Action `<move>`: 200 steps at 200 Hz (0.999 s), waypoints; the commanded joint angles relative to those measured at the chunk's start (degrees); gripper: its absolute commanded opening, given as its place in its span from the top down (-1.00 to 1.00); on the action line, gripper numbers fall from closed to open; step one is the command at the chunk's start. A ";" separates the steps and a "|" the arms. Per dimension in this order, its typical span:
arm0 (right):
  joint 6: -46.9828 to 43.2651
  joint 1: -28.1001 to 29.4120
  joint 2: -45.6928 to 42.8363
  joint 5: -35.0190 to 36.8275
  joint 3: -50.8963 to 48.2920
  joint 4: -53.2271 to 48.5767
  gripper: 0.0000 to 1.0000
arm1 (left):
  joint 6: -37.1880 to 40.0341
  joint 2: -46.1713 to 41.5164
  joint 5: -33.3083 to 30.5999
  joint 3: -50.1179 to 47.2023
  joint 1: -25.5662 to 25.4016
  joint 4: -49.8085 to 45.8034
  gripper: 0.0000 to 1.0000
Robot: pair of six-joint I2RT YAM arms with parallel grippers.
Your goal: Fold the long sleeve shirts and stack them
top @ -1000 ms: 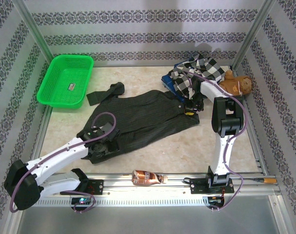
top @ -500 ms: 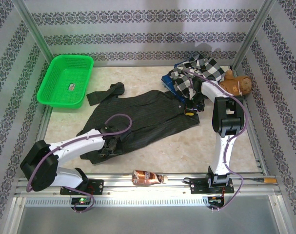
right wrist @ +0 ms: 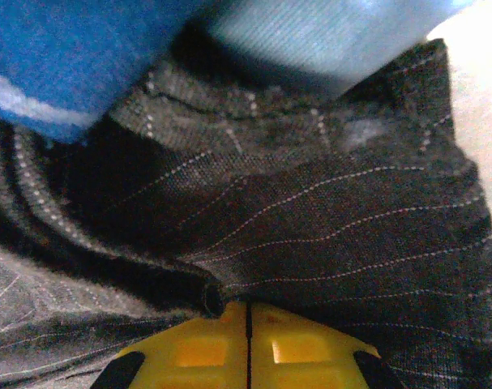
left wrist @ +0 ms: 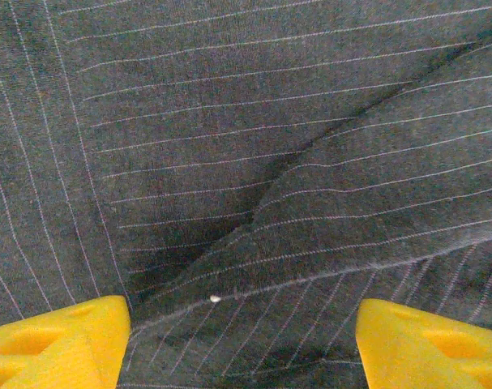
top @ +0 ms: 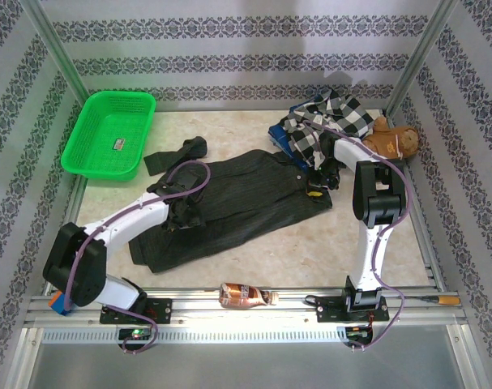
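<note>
- A pale, stone-look surface (top: 310, 243) sits inside patterned walls (top: 229, 49). A green basket (top: 120, 95) stands in the far left corner and a teddy bear (top: 391, 139) at the far right.
- The dark pinstriped shirt (top: 246, 194) lies spread across the middle. The checked shirt (top: 327, 121) and blue garment (top: 282, 139) are heaped just beyond its right end.
- The left fingers (left wrist: 51, 344) are released, spread wide over the shirt's left part.
- The right fingers (right wrist: 221, 348) are clenched, tips against a fold at the shirt's right edge.
</note>
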 commanded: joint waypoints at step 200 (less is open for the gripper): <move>-0.67 -0.99 -2.23 -0.49 -3.61 0.11 0.85 | 12.27 4.64 -3.61 -0.16 7.24 3.27 0.57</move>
